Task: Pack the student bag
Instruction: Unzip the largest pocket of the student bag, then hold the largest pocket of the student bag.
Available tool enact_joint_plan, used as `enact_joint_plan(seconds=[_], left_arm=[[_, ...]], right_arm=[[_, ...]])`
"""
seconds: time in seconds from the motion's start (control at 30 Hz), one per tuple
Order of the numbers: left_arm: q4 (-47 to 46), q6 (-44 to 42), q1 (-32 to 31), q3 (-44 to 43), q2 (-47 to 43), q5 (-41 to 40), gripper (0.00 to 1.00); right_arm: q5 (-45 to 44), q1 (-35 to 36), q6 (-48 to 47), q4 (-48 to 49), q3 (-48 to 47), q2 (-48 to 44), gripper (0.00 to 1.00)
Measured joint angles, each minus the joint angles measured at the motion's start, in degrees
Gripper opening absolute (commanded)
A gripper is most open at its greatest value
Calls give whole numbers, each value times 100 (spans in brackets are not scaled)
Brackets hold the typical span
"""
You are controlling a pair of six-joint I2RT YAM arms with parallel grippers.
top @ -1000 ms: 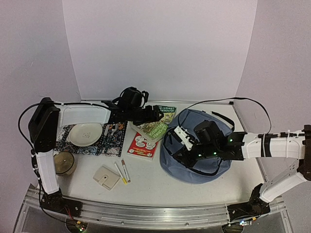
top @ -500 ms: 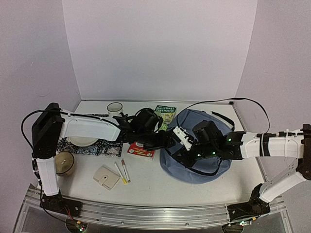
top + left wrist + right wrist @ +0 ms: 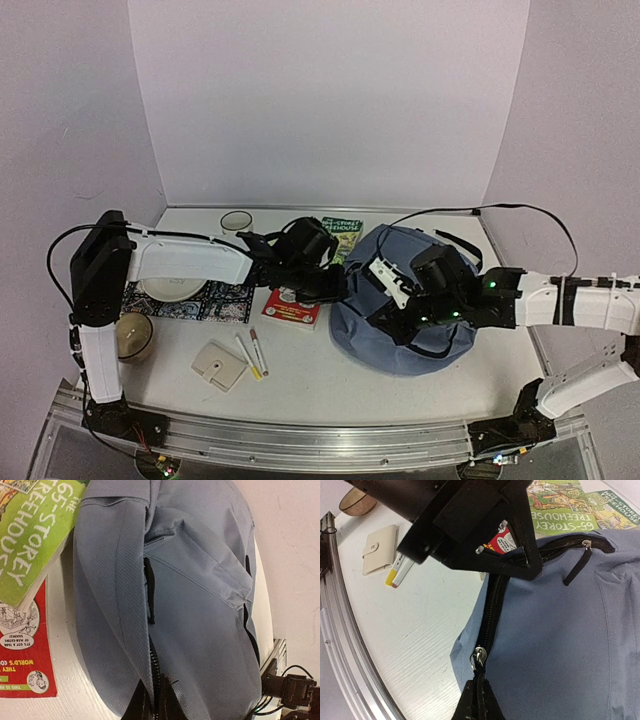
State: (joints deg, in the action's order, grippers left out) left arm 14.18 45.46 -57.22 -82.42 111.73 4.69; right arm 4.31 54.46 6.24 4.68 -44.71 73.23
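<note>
The student bag (image 3: 405, 352) is a blue-grey backpack lying flat at the right of the table; it also fills the left wrist view (image 3: 200, 605) and the right wrist view (image 3: 570, 630). My left gripper (image 3: 341, 285) (image 3: 155, 707) is at the bag's left edge, shut on the fabric beside the black zipper (image 3: 149, 587). In the right wrist view the left gripper (image 3: 529, 564) pinches that same edge. My right gripper (image 3: 383, 312) (image 3: 480, 702) is shut on the zipper pull, just below the silver slider (image 3: 479, 657). The zipper track above the slider looks closed.
A green book (image 3: 340, 235) (image 3: 30, 540) lies on a red book (image 3: 292, 305) (image 3: 25, 655) left of the bag. A beige wallet (image 3: 219, 365) (image 3: 377, 550) and markers (image 3: 250, 353) lie near the front. A plate (image 3: 165, 290) on a patterned mat, a white cup (image 3: 236, 221) and a bowl (image 3: 132, 335) stand at the left.
My left arm swung right from over the books to the bag's left edge and closed its jaws on the fabric. The right gripper shifted slightly right, still holding the pull.
</note>
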Motion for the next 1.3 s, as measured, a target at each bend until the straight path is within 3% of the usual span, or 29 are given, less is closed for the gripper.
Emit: enact_joint_plan(seconds=[0.23,0.5,0.73,0.9,1.0,1.17,1.3], left_arm=[[222,-633,314,-729,109,69,0],[586,-1788,887,-1993,843,164,4],[767,-2469,947,-2653,1412,-179,37],[803,-2227,1091,-2507,1302,-408,75],[786,-1886,1188,-2022,969,-474,87],[808,-981,1132,-945,136,-501,90],[810,-344,732,-518,-236,-537,90]], right_arm=[[-222,-3,164,-616,51,-946,0],[-365,-16,411,-1125,171,-1447,0],[-415,-18,472,-1059,181,-1326,0],[-301,-2,475,-944,180,-750,0],[-222,-2,479,-883,134,-478,0],[-197,-2,482,-755,-15,-318,0],[-196,-2,476,-702,-34,-299,0]])
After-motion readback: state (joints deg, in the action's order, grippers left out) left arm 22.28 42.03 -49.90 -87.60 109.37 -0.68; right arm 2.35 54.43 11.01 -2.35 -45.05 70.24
